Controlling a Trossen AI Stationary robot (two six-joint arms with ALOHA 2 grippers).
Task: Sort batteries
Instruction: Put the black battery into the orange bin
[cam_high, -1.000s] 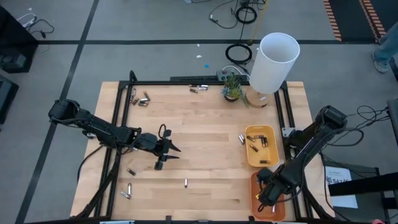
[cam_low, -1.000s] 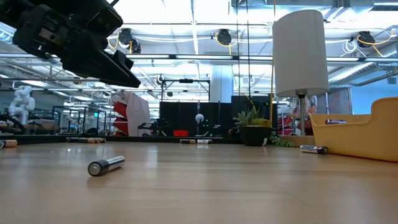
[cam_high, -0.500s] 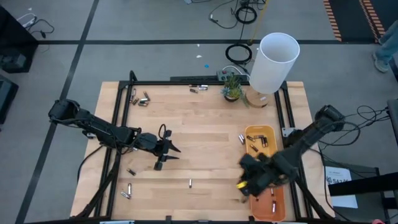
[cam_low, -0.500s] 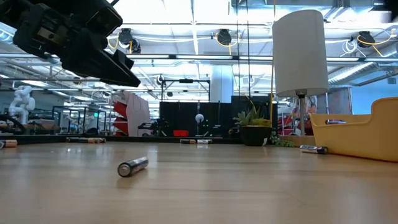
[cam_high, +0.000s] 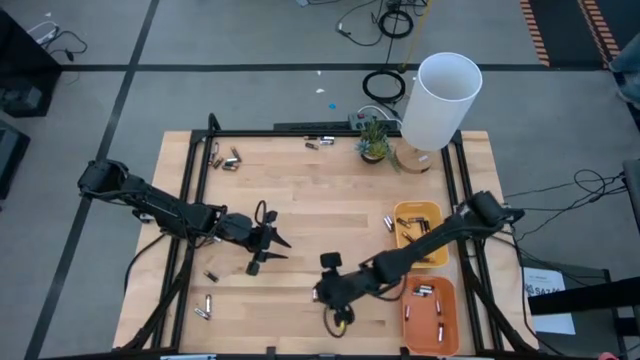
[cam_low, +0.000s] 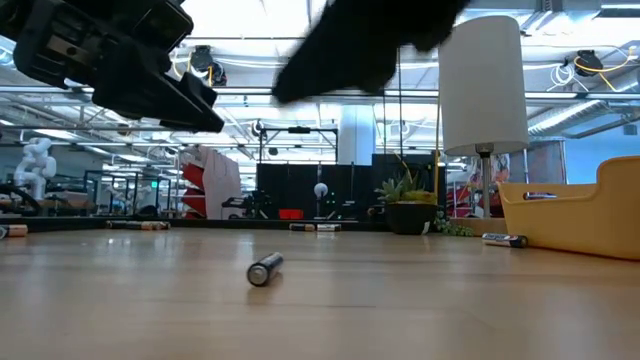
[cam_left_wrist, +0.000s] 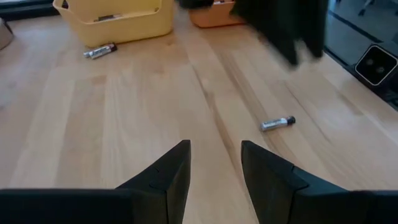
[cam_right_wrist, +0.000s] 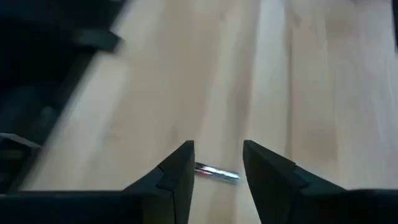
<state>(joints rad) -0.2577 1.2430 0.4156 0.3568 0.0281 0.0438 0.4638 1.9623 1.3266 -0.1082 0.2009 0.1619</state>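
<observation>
Batteries lie scattered on the wooden table (cam_high: 340, 190). One silvery battery (cam_low: 265, 270) lies on its side near the front middle. In the right wrist view this battery (cam_right_wrist: 217, 173) shows on the wood below the gap of my open right gripper (cam_right_wrist: 217, 144), untouched. In the high view my right gripper (cam_high: 322, 293) hangs over that spot. My left gripper (cam_high: 272, 253) waits open above the table's left middle, nothing between its fingers (cam_left_wrist: 185, 155); the same battery (cam_left_wrist: 277, 123) lies ahead of it.
A yellow tray (cam_high: 437, 215) and an orange tray (cam_high: 447, 300), both holding batteries, stand at the right. Two batteries lie beside the yellow tray. More batteries lie at the far left (cam_high: 228, 158), far middle (cam_high: 320, 142) and near left (cam_high: 203, 305). A white lamp (cam_high: 440, 100) and a small plant (cam_high: 373, 140) stand at the back.
My right gripper has swept fast from over the orange tray toward the table's left, to the near middle, rolling its wrist on the way. The silvery battery near the front has rolled along the table toward the right.
</observation>
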